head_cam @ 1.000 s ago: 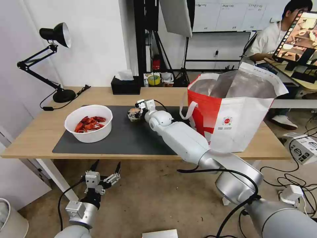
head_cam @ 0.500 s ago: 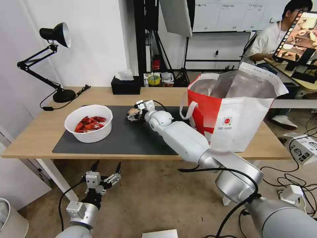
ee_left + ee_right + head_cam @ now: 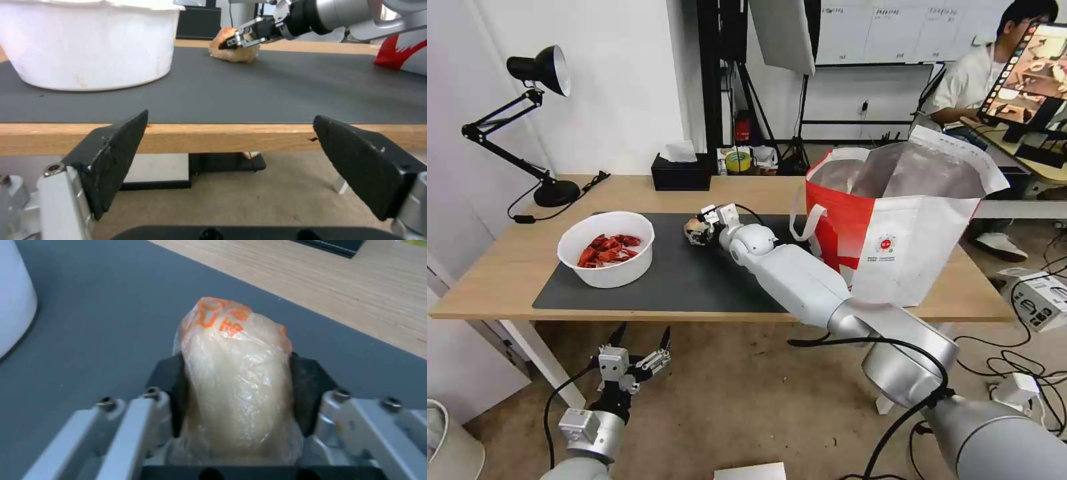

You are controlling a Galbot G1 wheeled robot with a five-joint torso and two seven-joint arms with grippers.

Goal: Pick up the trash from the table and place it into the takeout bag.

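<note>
My right gripper (image 3: 699, 229) is shut on the beige ball (image 3: 694, 230), a lump wrapped in clear plastic with orange print (image 3: 231, 340), low over the dark grey mat (image 3: 694, 287) on the table (image 3: 494, 267). In the left wrist view the ball (image 3: 242, 56) appears to touch the mat. The white bowl of red crayfish shells (image 3: 606, 248) stands left of it on the mat. The takeout bag (image 3: 907, 227) stands open at the right, foil lining showing. My left gripper (image 3: 640, 353) hangs open below the table's front edge, nothing between its fingers (image 3: 120, 156).
A black tissue box (image 3: 680, 175) sits at the table's far edge and a black desk lamp (image 3: 537, 133) at the far left corner. My right arm stretches across the mat in front of the bag. Cables lie on the floor at the right.
The right gripper's fingers have drawn in around the beige ball and now grip it. The left arm has not moved.
</note>
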